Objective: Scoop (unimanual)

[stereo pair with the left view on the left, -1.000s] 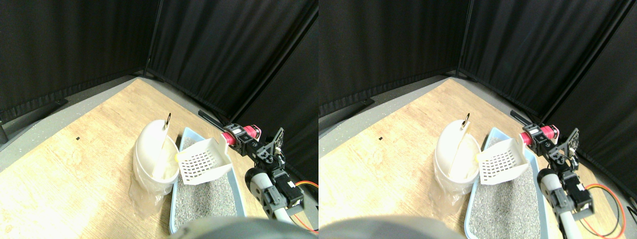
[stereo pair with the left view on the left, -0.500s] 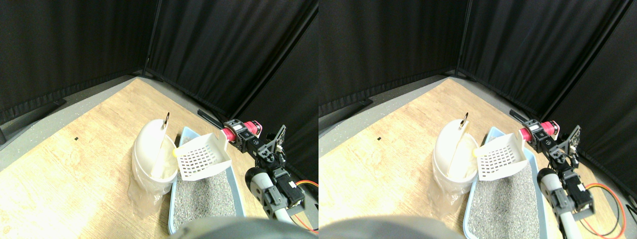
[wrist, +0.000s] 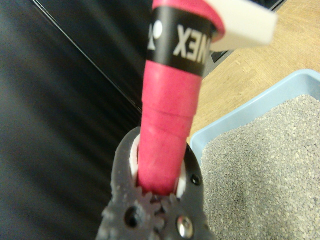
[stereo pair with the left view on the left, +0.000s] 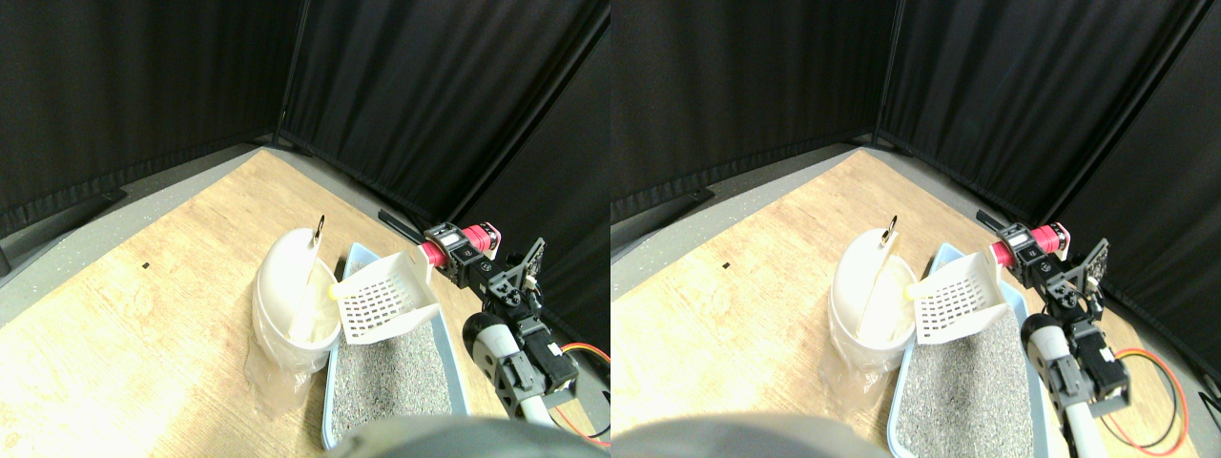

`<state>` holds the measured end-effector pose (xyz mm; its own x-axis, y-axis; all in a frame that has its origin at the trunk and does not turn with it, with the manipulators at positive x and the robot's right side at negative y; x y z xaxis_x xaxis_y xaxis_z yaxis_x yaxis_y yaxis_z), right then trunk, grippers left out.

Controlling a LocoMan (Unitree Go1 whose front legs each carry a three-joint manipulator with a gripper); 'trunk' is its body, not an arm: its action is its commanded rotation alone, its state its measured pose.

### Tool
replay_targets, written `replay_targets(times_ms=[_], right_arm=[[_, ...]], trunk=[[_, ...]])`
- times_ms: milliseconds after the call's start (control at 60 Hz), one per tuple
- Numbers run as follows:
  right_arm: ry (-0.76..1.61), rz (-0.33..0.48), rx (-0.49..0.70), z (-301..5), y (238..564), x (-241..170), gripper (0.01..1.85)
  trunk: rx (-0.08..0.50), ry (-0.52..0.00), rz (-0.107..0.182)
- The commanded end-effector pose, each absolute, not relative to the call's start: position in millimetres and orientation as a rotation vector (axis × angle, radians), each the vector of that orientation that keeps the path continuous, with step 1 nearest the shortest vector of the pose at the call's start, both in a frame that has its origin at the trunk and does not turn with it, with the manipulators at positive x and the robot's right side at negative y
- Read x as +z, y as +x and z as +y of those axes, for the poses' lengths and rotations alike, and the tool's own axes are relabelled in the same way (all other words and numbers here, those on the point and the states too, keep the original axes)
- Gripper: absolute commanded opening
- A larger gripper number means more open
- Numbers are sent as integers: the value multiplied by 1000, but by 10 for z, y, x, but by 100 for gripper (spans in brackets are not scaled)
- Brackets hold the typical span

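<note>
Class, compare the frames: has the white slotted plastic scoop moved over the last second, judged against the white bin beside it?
Yes. The white slotted plastic scoop has shifted slightly left, toward the white bin, and risen a little above the blue litter tray. The bin stayed put.

My tool (wrist: pixel 159 192) clamps the pink-wrapped handle (wrist: pixel 170 110) of the white slotted scoop (stereo pair with the left view on the left: pixel 386 301). The scoop is raised clear of the grey litter (stereo pair with the left view on the left: pixel 386 377), tilted, with its open mouth toward the white bin (stereo pair with the left view on the left: pixel 291 305) and its front edge at the bin's rim. A small yellow object (stereo pair with the left view on the left: pixel 334 291) sits at that front edge, over the rim. The litter fills the light blue tray (stereo pair with the left view on the left: pixel 329 405), which lies on the wooden floor just beside the bin.
</note>
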<state>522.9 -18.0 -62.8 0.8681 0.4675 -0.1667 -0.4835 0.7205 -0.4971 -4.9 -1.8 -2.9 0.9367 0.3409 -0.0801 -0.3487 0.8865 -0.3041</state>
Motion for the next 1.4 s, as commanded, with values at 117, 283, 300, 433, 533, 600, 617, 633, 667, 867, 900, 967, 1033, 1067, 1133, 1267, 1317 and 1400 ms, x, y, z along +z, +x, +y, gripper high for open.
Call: replay_targets(times_ms=[117,283,300,433,533,600,617,633,667,867,900,967,1033,1067,1133,1267,1317,1400], right_arm=[[-593,-32,496,-131,5216,-505,18],[-612,-54,515,-142,5211,-515,6],[-611,-54,517,-143,5211,-517,5],[-608,-54,514,-158,5215,-533,7],[-623,-67,515,-164,5210,-532,9],[-603,-63,514,-171,5204,-518,9],[-597,-66,516,-173,5202,-514,9],[-592,-74,522,-175,5201,-511,11],[-597,-80,525,-177,5202,-508,11],[-588,-86,517,-195,5205,-509,9],[-585,-89,519,-204,5210,-517,12],[-588,-94,522,-212,5220,-526,16],[-551,-86,511,-235,5215,-529,5],[-517,-93,509,-256,5208,-529,5],[-479,-88,487,-275,5206,-532,5],[-261,-121,450,-505,5226,-604,5],[-202,-113,404,-596,5234,-627,5],[-70,-115,368,-743,5237,-664,6]], trunk=[[361,-333,49],[361,-333,49],[361,-333,49],[358,-334,50],[357,-334,51],[356,-333,50],[356,-333,50],[356,-333,50],[356,-333,50],[354,-333,50],[353,-330,50],[351,-328,50],[344,-321,51],[343,-319,51],[338,-314,50],[312,-293,51],[304,-287,51],[287,-275,54]])
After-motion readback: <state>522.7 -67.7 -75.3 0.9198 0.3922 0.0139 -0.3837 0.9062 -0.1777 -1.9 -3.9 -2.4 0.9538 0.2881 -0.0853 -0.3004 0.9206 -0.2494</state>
